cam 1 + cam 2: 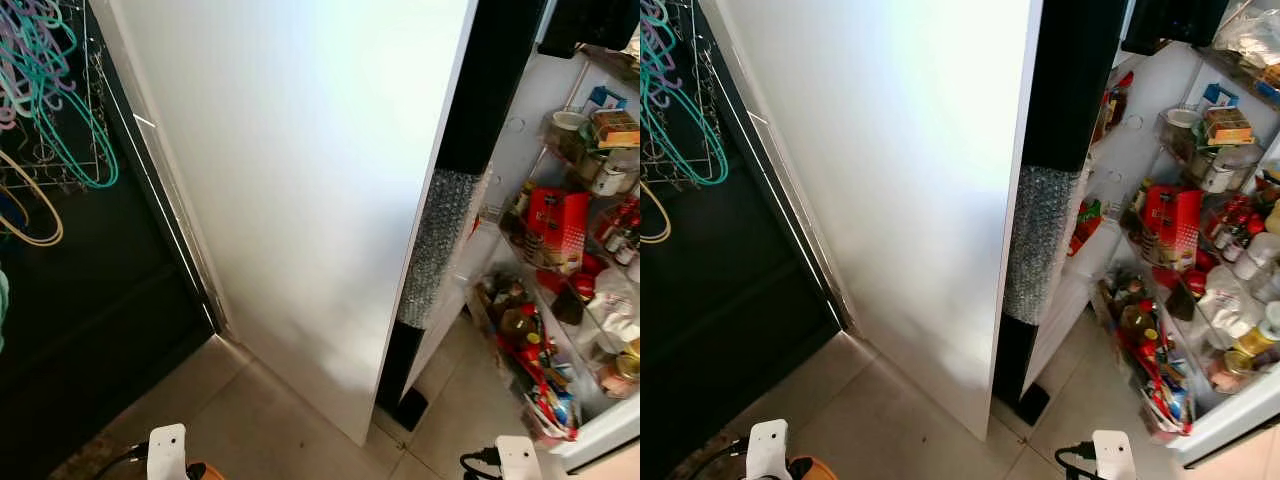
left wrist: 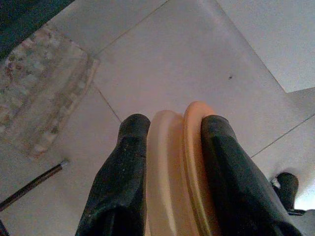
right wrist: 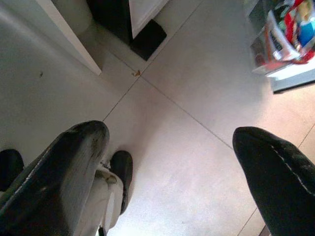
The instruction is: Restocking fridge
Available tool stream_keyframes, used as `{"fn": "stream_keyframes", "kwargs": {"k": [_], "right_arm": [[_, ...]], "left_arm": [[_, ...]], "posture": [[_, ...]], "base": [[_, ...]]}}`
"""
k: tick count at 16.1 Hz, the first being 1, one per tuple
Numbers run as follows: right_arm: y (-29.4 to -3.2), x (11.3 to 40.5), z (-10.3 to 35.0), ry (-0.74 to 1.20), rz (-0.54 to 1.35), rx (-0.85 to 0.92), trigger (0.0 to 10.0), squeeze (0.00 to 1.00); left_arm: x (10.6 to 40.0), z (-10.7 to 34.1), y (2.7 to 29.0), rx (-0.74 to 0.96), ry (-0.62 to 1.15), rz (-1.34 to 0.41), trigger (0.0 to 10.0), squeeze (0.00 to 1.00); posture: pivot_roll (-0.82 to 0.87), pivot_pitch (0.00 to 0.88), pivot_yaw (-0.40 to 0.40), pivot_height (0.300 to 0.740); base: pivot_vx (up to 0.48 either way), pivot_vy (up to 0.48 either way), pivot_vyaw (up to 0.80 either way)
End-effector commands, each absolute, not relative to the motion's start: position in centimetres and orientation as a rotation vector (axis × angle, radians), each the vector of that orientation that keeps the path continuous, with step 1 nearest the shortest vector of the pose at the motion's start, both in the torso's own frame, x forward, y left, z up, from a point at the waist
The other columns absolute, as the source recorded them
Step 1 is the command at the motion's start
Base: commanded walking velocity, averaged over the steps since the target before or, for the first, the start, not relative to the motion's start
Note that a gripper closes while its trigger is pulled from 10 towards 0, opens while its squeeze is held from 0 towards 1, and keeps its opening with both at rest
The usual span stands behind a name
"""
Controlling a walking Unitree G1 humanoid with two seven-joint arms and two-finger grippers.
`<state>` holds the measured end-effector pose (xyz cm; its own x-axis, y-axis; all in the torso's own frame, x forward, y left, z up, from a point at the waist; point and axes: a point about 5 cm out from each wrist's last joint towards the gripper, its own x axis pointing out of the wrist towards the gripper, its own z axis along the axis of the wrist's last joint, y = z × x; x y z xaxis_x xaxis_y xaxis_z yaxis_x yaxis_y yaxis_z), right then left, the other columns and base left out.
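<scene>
White fridge (image 1: 300, 200) stands open, its door shelves (image 1: 560, 300) crowded with jars and packets; left gripper (image 2: 170, 147) clamps a pale orange ridged plastic item (image 2: 174, 167) above the tiled floor (image 2: 172, 64), right gripper (image 3: 170, 152) gapes wide, holding nothing

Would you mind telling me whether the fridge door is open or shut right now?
Open: the fridge door is swung wide, its shelves of bottles and jars facing the room.

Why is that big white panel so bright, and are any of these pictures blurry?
In the eye views, glare washes out the white panel while the cabinet beside it sits in deep shadow; the door shelves stay fairly sharp. In the left wrist view, the pincer and its orange item are soft, too close to focus.
</scene>
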<state>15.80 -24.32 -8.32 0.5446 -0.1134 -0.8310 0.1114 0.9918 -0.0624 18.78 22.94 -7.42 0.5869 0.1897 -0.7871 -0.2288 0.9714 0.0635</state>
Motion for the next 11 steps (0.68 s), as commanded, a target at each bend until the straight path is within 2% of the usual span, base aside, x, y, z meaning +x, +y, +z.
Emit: {"fn": "stream_keyframes", "kwargs": {"k": [1, 2, 5, 9, 11], "right_arm": [[-24.2, 15.2, -8.6, 1.007, -0.162, 0.028, 10.0, 0.0], [-24.3, 14.8, -8.8, 1.013, -0.175, 0.039, 10.0, 0.0], [-24.6, 12.7, -9.4, 1.07, -0.171, 0.05, 10.0, 0.0], [-25.5, 10.4, -9.9, 1.136, -0.241, 0.028, 10.0, 0.0], [-25.4, 10.2, -10.0, 1.127, -0.225, 0.028, 10.0, 0.0]], "left_arm": [[18.4, -7.5, 23.4, -0.007, 0.939, 0.227, 10.0, 0.0], [18.7, -7.4, 23.5, 0.013, 0.939, 0.209, 10.0, 0.0], [19.1, -7.0, 24.1, 0.008, 0.935, 0.228, 10.0, 0.0], [19.3, -6.9, 24.1, 0.048, 0.943, 0.165, 10.0, 0.0], [19.2, -6.9, 24.3, 0.063, 0.951, 0.159, 10.0, 0.0]], "posture": [[-0.1, 0.0, 0.058, 0.74], [-0.11, 0.0, 0.047, 0.74], [-0.12, 0.0, 0.016, 0.74], [-0.11, 0.0, 0.037, 0.74], [-0.12, 0.0, 0.046, 0.74]], "base": [[0.0, 0.0, 0.0], [0.0, 0.0, 0.0], [0.0, -0.447, 0.0], [0.0, -0.423, 0.0], [0.0, -0.424, 0.0]]}}
